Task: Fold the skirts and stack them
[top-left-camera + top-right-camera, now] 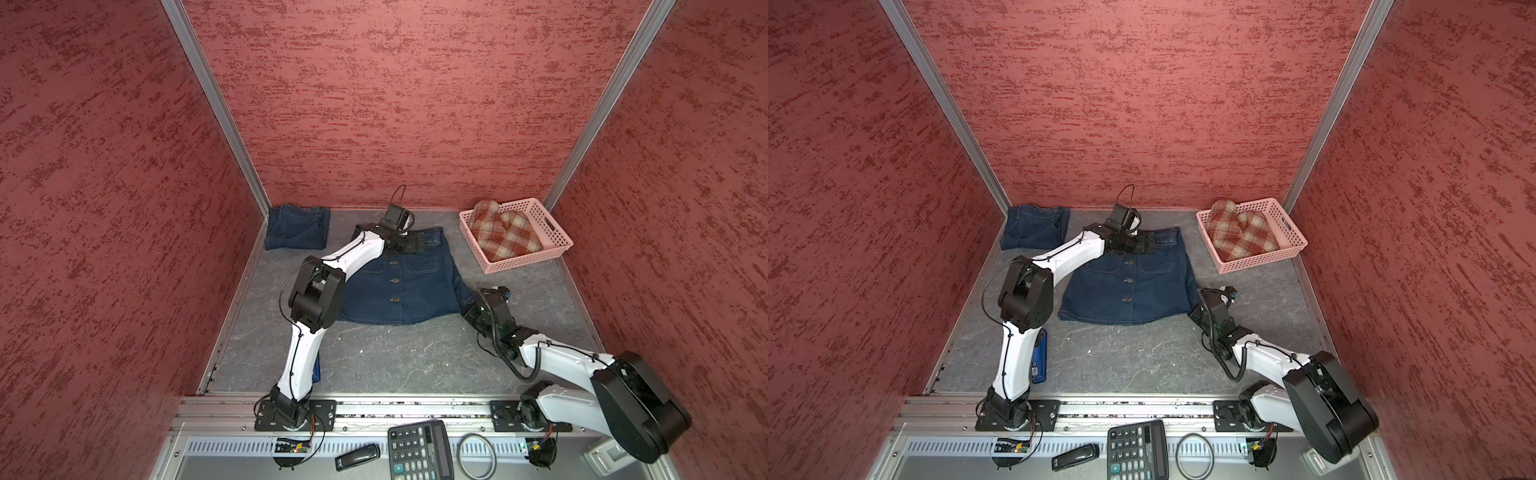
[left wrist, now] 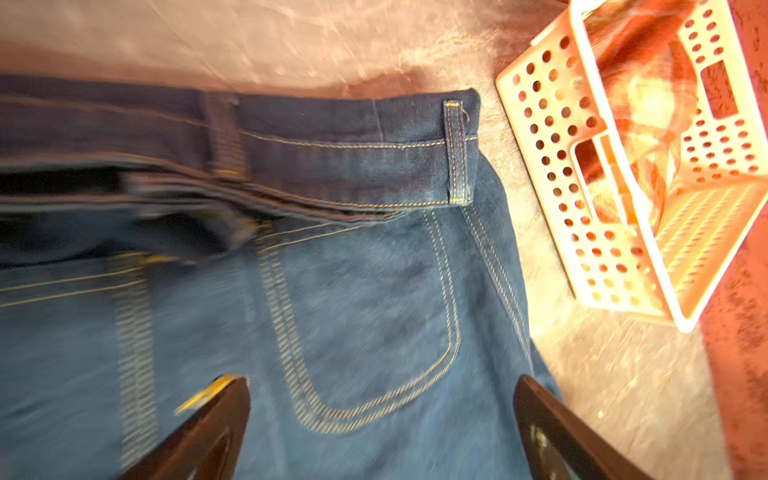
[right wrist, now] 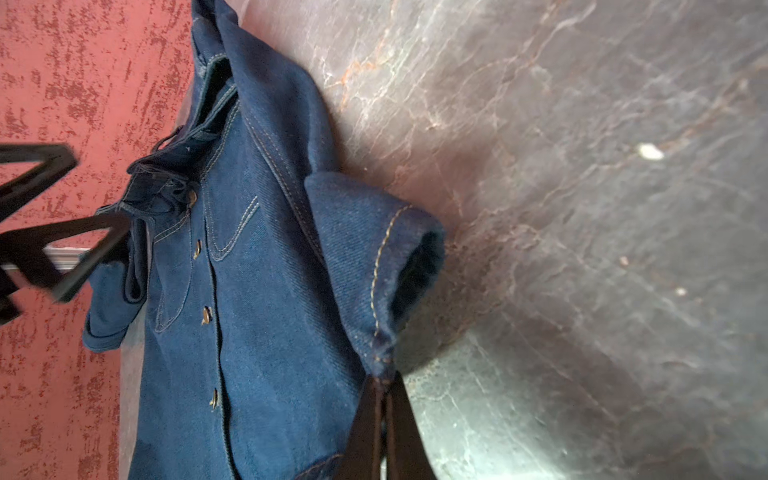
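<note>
One denim skirt [image 1: 297, 227] lies folded in the far left corner of the table [image 1: 395, 361], so that one looks done. The buttoned denim skirt [image 1: 405, 286] lies spread front up in the middle, not yet folded. The right gripper [image 3: 384, 384] has its fingers pinched tight on that skirt's near right hem corner, which curls up off the table. The left gripper [image 2: 380, 380] hangs over the waistband [image 2: 332, 166] end by the pocket [image 2: 365, 324], fingers spread as wide as they go, holding nothing. The plaid skirt [image 1: 505, 237] sits bunched in the pink basket [image 1: 559, 245] at the far right. By my reckoning about a third is done: this fold, the plaid one and the stacking remain. As for writing, the calculator [image 1: 419, 451] at the near edge has a line of print and the blue flat thing [image 1: 1039, 357] beside the left arm [image 1: 1013, 365] a label, both too small to read; no tag shows on the skirts
</note>
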Motion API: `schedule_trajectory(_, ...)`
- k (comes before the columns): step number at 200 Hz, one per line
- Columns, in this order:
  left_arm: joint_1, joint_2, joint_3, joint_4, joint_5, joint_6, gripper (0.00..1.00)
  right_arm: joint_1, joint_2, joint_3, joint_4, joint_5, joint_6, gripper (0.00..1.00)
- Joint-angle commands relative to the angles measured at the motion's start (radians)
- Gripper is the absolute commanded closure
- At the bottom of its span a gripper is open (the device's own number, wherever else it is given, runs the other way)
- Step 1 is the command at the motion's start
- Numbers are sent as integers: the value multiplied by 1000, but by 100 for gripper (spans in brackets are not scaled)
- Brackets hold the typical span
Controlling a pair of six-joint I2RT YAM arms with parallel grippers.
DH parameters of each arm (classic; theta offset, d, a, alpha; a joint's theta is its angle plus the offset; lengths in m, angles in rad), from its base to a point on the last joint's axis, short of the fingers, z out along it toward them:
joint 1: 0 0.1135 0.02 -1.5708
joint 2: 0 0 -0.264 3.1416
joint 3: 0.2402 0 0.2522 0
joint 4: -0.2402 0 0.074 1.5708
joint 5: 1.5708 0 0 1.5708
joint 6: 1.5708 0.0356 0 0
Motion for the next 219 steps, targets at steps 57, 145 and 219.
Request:
schedule_trajectory(57,45,258,182,313,103,-342,0,16,-44,33,-15,-13,-62,100)
schedule_trajectory(145,196,282,174,680,-94,-542,0,36,-132,6,-106,-15,-145,100)
schedule_trajectory(219,169,213,206,405,-39,-182,0,21,-168,-35,-82,134,94,100)
